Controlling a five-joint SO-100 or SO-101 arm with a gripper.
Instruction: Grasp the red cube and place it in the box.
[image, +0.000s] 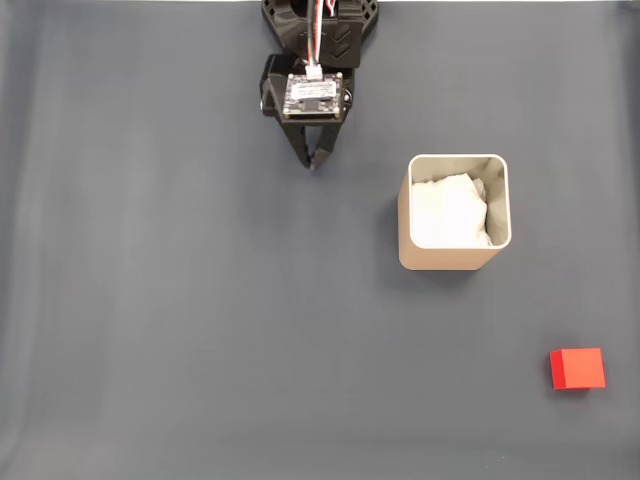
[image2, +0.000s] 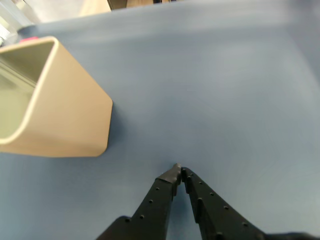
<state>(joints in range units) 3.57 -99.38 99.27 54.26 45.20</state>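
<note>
Red plain-faced cube (image: 577, 368) sits far past beige square box (image: 456, 212); my tool (image: 314, 163), closed and empty, must open before reaching.

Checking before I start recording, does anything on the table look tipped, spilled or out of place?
Nothing stands out. The box stands upright with its paper lining inside, the red cube sits flat on the mat, and the end effector is shut, holding nothing.

No readable text, labels or numbers; print on arm's circuit board (image: 313, 95) too small.
</note>
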